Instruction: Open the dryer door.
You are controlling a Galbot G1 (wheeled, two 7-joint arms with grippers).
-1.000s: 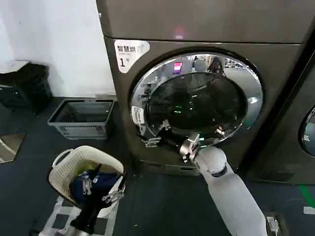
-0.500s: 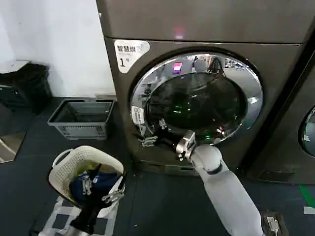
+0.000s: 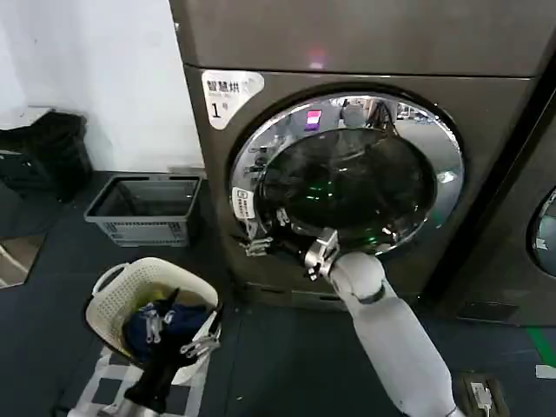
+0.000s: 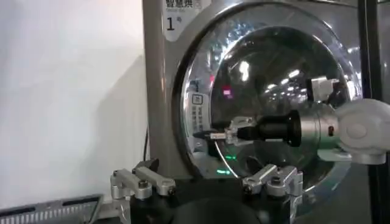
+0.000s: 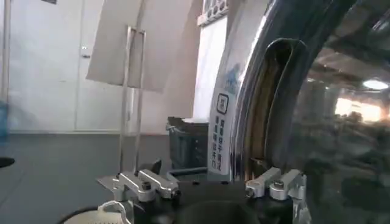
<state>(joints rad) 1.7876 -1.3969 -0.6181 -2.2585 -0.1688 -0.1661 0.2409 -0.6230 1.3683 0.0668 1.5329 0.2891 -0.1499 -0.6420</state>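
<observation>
Since half a second ago my right pincer has slid further toward my left along the lower rim of the dryer door, and my forearm has swung the same way behind it. The door itself sits where it sat, closed in the front of the dryer.

My right pincer's fingers are spread apart; in my right wrist view the two fingertips stand well separated with nothing between them. They are at the door's lower left edge, close beside the chrome rim and the small white sticker; I cannot tell whether a fingertip touches the rim. From my left wrist view the right pincer reaches sideways across the glass toward that edge.

The door is a large round porthole: a wide shiny chrome ring around dark tinted glass with green glints in it. It faces straight out at me, flat against the bronze-grey front; being round, it has no long axis. Above my pincer is the white label marked "1".

My left pincer hangs low, well apart from the door, over a white basket of clothes, its fingers also spread.
</observation>
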